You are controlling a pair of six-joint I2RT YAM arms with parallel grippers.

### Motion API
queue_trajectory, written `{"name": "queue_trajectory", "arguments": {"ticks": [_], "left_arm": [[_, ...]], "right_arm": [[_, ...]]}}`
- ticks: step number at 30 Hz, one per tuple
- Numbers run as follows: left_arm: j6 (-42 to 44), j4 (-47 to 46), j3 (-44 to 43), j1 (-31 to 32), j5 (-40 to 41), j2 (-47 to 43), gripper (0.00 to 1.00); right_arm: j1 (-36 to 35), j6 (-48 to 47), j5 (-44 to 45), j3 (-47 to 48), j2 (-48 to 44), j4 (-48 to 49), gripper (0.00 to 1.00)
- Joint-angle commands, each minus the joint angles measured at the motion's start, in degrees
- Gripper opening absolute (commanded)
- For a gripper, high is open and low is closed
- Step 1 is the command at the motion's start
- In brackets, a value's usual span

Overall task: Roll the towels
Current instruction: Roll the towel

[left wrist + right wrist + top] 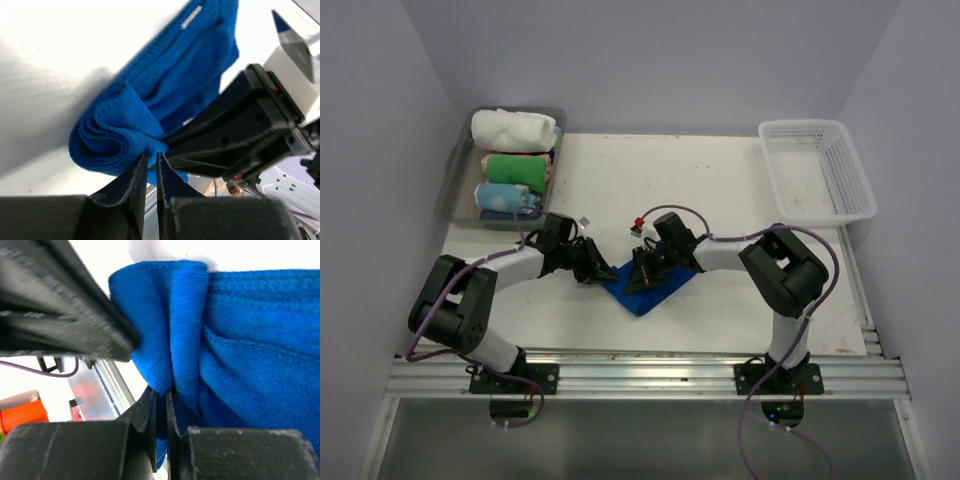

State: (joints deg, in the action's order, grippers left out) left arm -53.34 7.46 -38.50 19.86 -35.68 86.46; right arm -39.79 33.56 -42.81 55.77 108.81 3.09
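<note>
The royal blue towel (645, 292) lies partly rolled on the table between the two arms. In the left wrist view its rolled end (115, 135) sits right at my left gripper (152, 156), whose jaws pinch a fold of it. My left gripper (598, 270) meets the towel's left corner. My right gripper (642, 272) comes in from the other side, and a pleat of blue towel (250, 340) runs down between my right gripper's (161, 392) nearly touching jaws. The white towel (515, 128) lies rolled in the clear bin (455, 175) at the back left.
The bin also holds a rolled green towel (518, 166) and a pale blue dotted one (505, 197). A white mesh basket (800, 126) stands at the back right. The two gripper heads are very close together, nearly touching over the cloth.
</note>
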Motion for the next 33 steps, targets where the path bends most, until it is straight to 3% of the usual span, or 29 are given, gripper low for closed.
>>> {"name": "queue_trajectory", "arguments": {"ticks": [1,3,4,8,11,12,16,17,20,22,33], "left_arm": [[1.83,-3.77,-0.52,0.27,0.44,3.71,0.15],[2.28,-4.03,-1.14,0.27,0.44,5.82,0.14],[2.28,-4.3,-1.22,0.27,0.35,6.26,0.13],[3.24,-3.34,-2.45,0.27,0.26,7.59,0.13],[4.65,-1.41,-3.68,0.36,0.52,7.76,0.13],[5.17,-0.53,-4.03,0.27,0.53,8.11,0.13],[6.05,0.8,-4.56,0.36,0.53,8.55,0.13],[6.14,1.06,-4.74,0.36,0.44,8.64,0.13],[6.41,1.59,-5.0,0.36,0.52,8.82,0.13],[6.67,2.2,-5.35,0.36,0.52,8.91,0.13],[8.25,5.72,-9.4,0.36,1.23,9.78,0.13]], "right_arm": [[0.68,1.15,1.58,-1.71,-1.93,1.04,0.0],[0.77,0.19,4.47,-1.89,-3.43,-0.45,0.0],[0.77,-0.16,5.88,-2.15,-5.26,-2.2,0.05],[0.5,-3.15,13.61,-2.94,-12.21,-7.73,0.39],[-0.81,-6.03,20.02,-3.47,-18.08,-12.03,0.49],[-2.82,-7.01,25.87,-2.69,-20.63,-15.36,0.51],[-8.44,-11.4,36.37,0.29,-23.47,-19.87,0.45],[-11.85,-13.07,40.57,1.18,-23.73,-21.36,0.35],[-16.0,-15.36,42.63,4.34,-21.81,-23.3,0.19],[-16.89,-15.81,43.77,5.4,-19.44,-23.31,0.14],[-17.25,-18.97,48.43,4.36,-13.37,-23.22,0.13]]}}
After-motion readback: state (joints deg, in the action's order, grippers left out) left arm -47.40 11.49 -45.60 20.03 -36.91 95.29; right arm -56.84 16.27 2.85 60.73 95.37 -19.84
